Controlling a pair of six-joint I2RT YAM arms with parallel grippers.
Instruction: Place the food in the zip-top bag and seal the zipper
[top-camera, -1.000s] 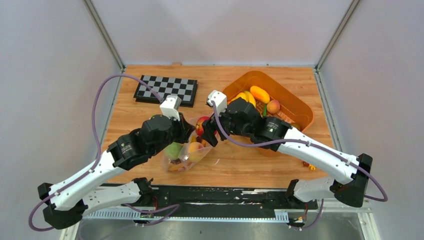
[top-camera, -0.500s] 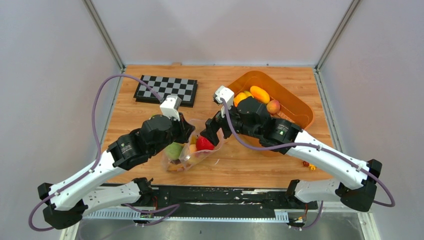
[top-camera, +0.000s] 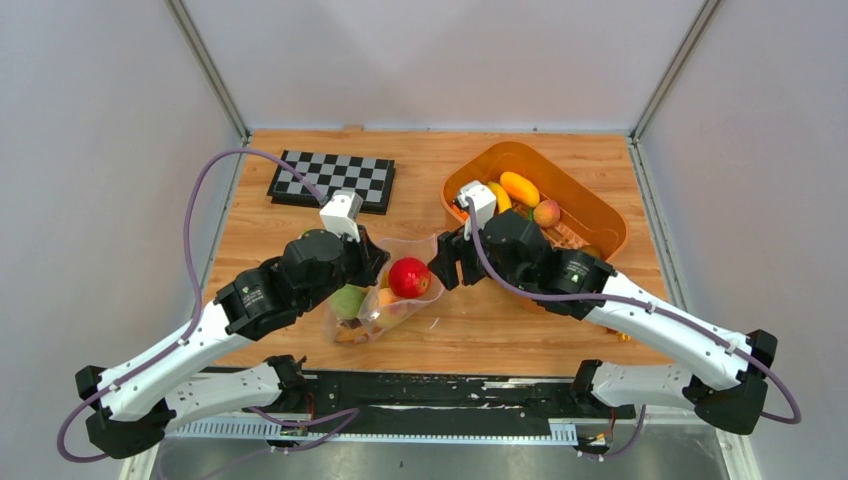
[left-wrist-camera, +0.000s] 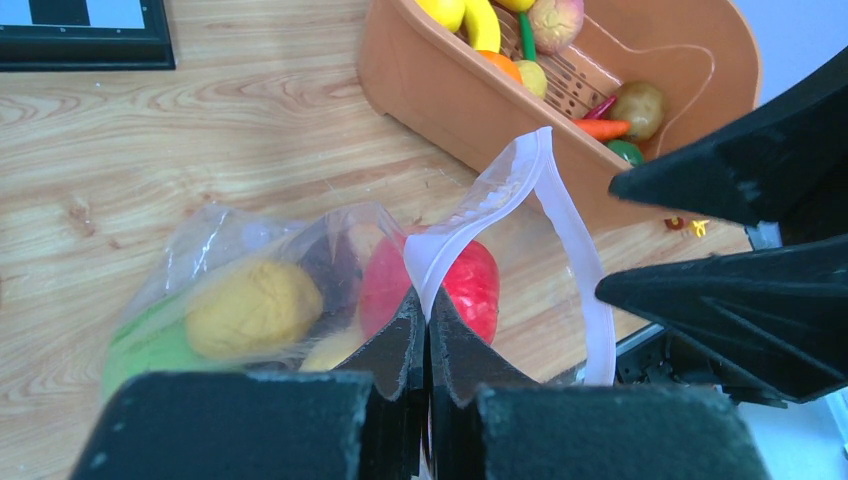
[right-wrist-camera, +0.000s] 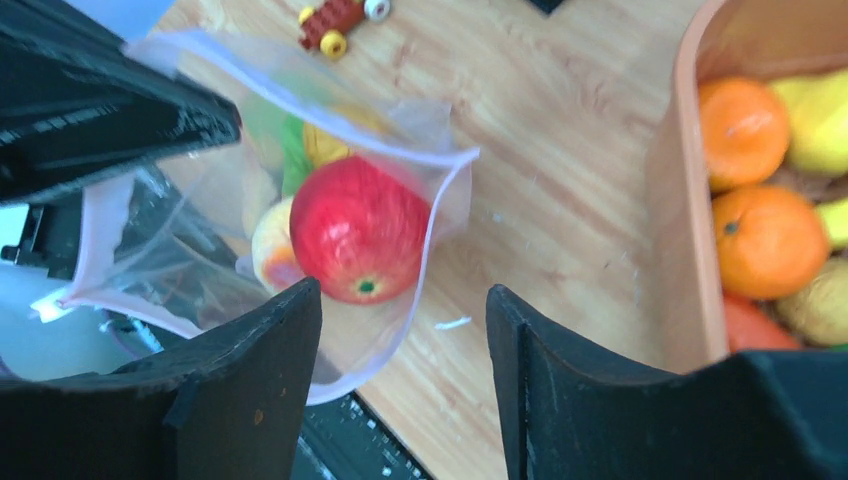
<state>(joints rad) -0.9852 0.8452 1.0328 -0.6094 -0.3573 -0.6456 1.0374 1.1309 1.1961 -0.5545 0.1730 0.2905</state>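
Note:
The clear zip-top bag (top-camera: 385, 300) lies at the table's middle front with its mouth held open. A red apple (top-camera: 409, 277) sits in the mouth, with green and yellow fruit (top-camera: 348, 300) deeper inside. My left gripper (left-wrist-camera: 428, 310) is shut on the bag's whitish zipper strip (left-wrist-camera: 470, 225) and holds that edge up. My right gripper (top-camera: 445, 266) is open and empty just right of the bag's mouth. In the right wrist view the apple (right-wrist-camera: 358, 228) lies inside the bag rim (right-wrist-camera: 425, 250), ahead of the open fingers (right-wrist-camera: 270, 340).
An orange tub (top-camera: 600, 215) at the back right holds oranges, yellow fruit and a peach (top-camera: 546, 212). A checkerboard (top-camera: 333, 180) lies at the back left. Small wheeled block toys (top-camera: 618, 331) lie near the right front edge.
My right gripper let the red apple go inside the bag's mouth, and has drawn back to the right, open but closing. The left gripper has kept its hold.

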